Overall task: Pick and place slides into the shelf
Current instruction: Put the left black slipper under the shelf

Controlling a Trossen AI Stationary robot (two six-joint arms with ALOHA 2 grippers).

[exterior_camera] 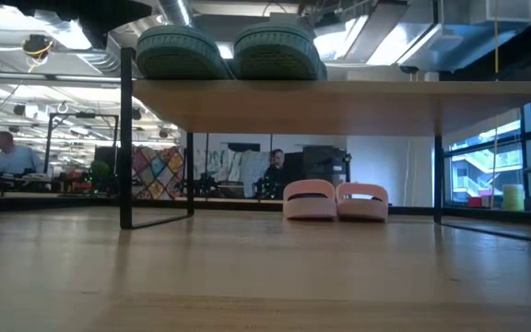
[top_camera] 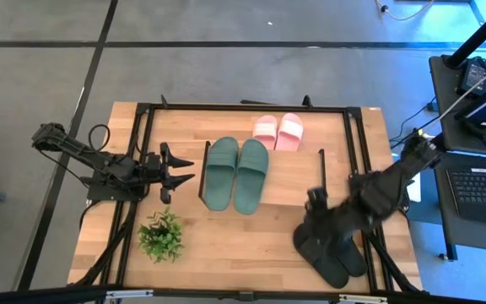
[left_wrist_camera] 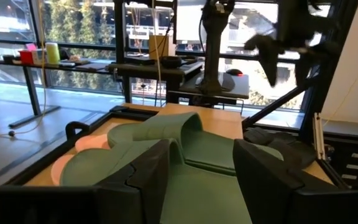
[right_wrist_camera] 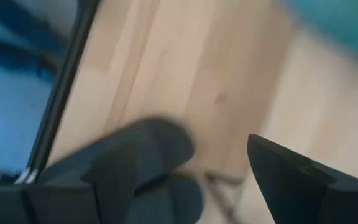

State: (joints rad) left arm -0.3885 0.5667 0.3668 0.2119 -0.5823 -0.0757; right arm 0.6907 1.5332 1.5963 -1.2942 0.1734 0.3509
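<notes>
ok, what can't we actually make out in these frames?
- Black slides, high view: the right arm covers part of them, so any contact with the right gripper is hidden.
- Same slides, right wrist view: motion blur, only a dark shape.
- Green slides, low view: only their ends show over the shelf board.
- Left gripper: open beside the green pair, holding nothing.

Potted plant (small, green) on the wooden table.
</notes>
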